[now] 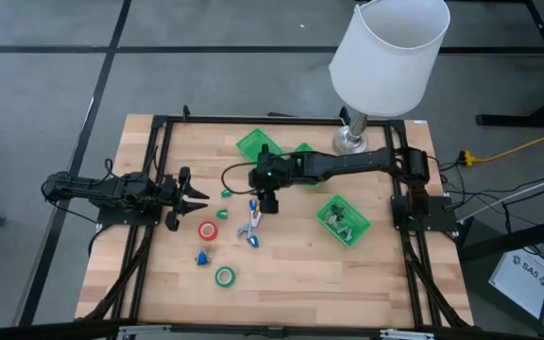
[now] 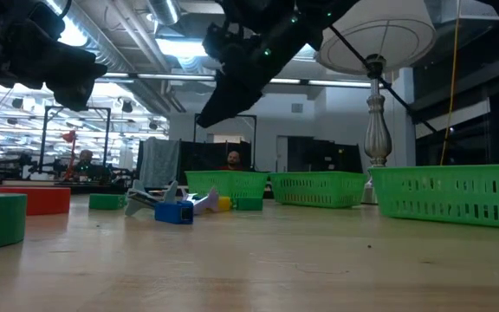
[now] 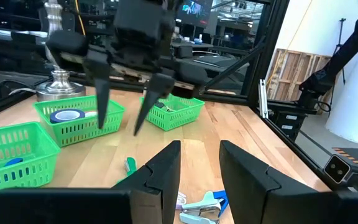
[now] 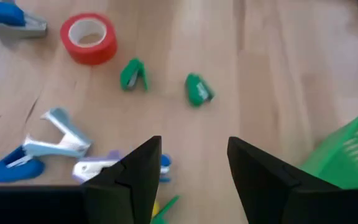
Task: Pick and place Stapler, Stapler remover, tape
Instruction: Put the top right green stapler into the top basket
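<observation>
The right end effector [image 1: 266,202] is held above the middle of the table [image 1: 291,274], its arm reaching in from 3 o'clock. Its fingers [image 4: 135,168] are spread and nothing is gripped between them; in the left wrist view the two dark fingers are seen hanging apart above the wood.

Just below it, toward 6 o'clock, a cluster of small items lies on the table: a silver and blue staple remover [image 4: 45,146], a pale stapler [image 4: 98,167] touching it, and two small green pieces [image 4: 133,75] a little farther off. A red tape roll [image 1: 208,229] lies flat at 8 o'clock from the end effector, a green tape roll [image 1: 225,277] lies nearer the 6 o'clock edge, and a small blue stapler [image 1: 202,256] sits between them.

Three green trays are placed on the table: one [image 1: 257,144] at 12 o'clock from the end effector, a second [image 1: 302,153] just beside it, and a third [image 1: 344,220] at 4 o'clock. A blue tape roll [image 3: 67,116] is seen inside one tray in the left wrist view.

The left end effector [image 1: 193,197] waits at 9 o'clock, with fingers spread and empty. A white lamp [image 1: 390,57] stands at the 1 o'clock corner.
</observation>
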Tool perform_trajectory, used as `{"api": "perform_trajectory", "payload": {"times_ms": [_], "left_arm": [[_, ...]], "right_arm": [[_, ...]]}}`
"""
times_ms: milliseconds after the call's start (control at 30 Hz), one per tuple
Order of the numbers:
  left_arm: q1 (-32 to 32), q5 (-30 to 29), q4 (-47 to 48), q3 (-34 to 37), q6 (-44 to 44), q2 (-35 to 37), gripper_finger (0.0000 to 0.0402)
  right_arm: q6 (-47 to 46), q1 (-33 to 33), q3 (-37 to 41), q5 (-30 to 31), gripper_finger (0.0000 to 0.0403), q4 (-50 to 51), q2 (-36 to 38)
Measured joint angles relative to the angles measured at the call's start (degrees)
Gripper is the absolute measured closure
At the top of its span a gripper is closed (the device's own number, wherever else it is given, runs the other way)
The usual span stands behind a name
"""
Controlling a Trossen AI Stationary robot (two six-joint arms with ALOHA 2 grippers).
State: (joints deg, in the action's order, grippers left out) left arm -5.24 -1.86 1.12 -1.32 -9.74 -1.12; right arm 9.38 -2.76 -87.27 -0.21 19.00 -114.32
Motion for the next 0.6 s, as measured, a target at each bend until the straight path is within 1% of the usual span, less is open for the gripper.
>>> {"api": "perform_trajectory", "payload": {"times_ms": [167, 600], "left_arm": [[-0.01, 0.0, 0.0, -0.02, 0.0, 0.02, 0.0295], [0.01, 0.0, 0.0, 0.0, 0.0, 0.0, 0.0295]], "right_arm": [[-2.97, 1.34, 2.17, 0.17, 0.0212, 1.58, -0.04], [-2.96, 2.03, 13.31, 1.74, 0.0212, 1.0, -0.07]]}}
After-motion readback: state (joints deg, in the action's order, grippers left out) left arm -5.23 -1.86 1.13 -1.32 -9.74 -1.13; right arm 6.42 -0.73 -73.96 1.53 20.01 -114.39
